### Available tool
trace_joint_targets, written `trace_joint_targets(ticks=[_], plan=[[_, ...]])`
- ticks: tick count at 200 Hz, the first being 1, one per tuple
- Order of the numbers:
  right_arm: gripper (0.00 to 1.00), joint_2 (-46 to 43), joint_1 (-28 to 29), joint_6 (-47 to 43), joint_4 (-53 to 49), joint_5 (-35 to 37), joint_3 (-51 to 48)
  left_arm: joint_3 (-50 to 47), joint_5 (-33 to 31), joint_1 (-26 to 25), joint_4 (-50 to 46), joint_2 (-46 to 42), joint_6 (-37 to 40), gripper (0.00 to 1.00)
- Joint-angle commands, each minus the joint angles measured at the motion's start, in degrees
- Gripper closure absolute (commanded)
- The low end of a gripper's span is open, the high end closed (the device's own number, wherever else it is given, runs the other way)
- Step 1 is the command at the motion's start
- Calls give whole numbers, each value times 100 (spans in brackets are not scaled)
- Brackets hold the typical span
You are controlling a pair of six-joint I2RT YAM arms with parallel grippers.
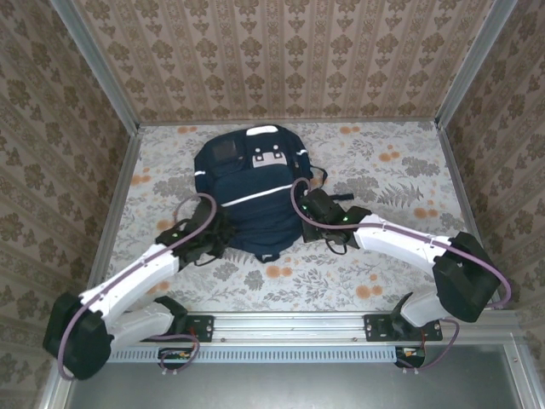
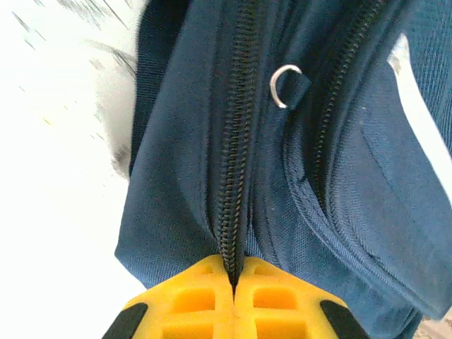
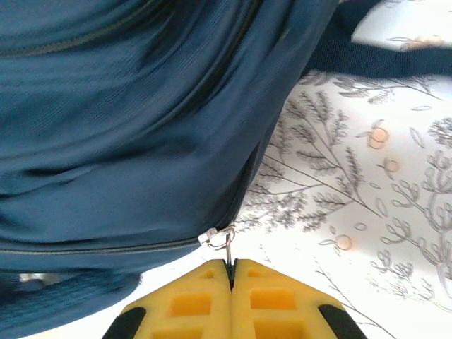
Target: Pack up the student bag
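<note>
While bag (image 1: 251, 192) lies mid-table, long axis 12–6, top toward 6: left claw (image 2: 233, 272) at bag's 8 o'clock, clenched on zip (image 2: 236, 155). Right claw (image 3: 231, 263) at 4 o'clock, clenched on pull (image 3: 224, 241). Both arms equally near.

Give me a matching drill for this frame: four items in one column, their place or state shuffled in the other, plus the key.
Column 1
1. left pincer
2. right pincer
3. student bag
4. silver ring

Column 2
A. shut on the metal zipper pull
B. lying flat on the floral tablecloth
C. shut on the black zipper track
D. hanging from a blue fabric loop

Pairs: 1-C, 2-A, 3-B, 4-D
</note>
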Motion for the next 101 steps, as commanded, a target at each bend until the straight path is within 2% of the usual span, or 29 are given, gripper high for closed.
trace_joint_targets(ticks=[1, 31, 56, 59, 71, 81, 91, 101], plan=[[100, 236, -120, -107, -473, 285, 246, -157, 3, 1018, -861, -309, 1108, 100], [100, 514, 210, -185, -240, -19, 579, 17, 597, 2140, -823, -55, 2260, 100], [100, 727, 418, -86, -106, -136, 749, 330, 720, 2387, -1022, 119, 2678, 100], [100, 749, 425, -75, -95, -146, 764, 362, 725, 2381, -1052, 113, 2698, 97], [100, 831, 466, -17, -69, -180, 792, 423, 757, 2349, -1179, 32, 2696, 72], [100, 867, 489, 6, -52, -185, 789, 428, 793, 2282, -1311, -104, 2560, 58], [100, 876, 503, 13, -34, -185, 776, 403, 776, 2096, -1416, -285, 2356, 50], [100, 885, 516, 15, -28, -199, 758, 366, 702, 1806, -1510, -486, 2031, 49]])
